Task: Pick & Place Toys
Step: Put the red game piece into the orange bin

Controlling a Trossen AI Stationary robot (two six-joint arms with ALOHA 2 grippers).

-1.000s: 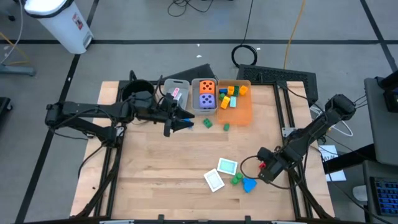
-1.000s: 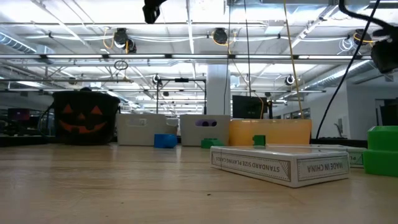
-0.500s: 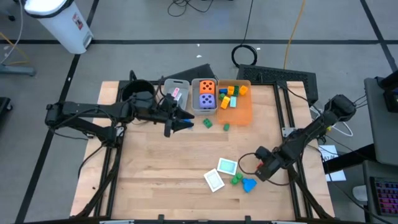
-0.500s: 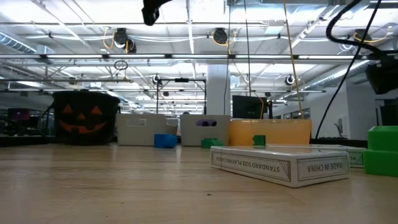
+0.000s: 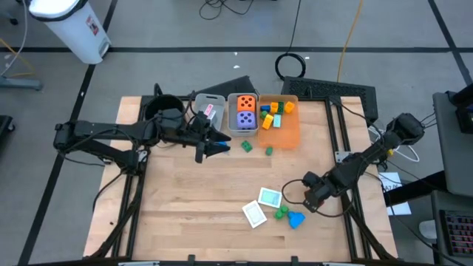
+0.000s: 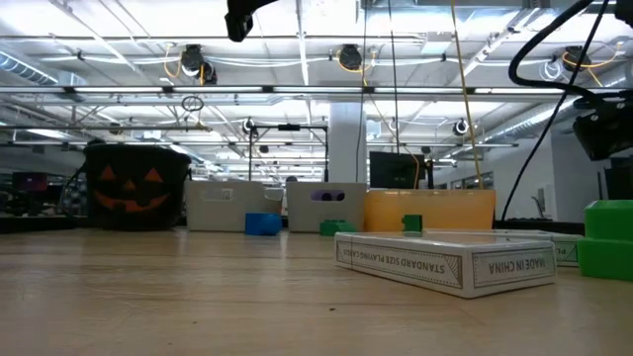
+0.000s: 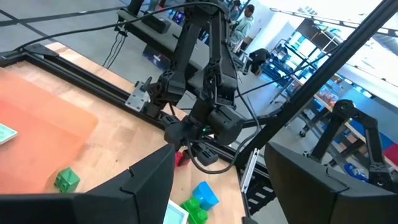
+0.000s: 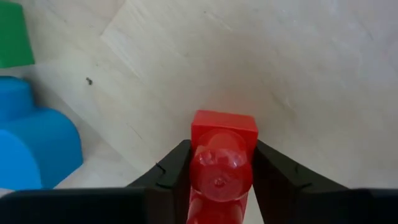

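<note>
The right tool [image 8: 217, 171] pinches a red block [image 8: 219, 155] near the bench's [image 5: 185, 199] front right corner; the left tool [image 5: 219, 147] hangs spread.

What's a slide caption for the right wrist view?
Right gripper closed on a red block just above the wood table, blue block and green block nearby.

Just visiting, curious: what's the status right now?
Right tool shut on red block, low at table's right front. Left tool open, empty, by the bins. Nothing blocking.
</note>
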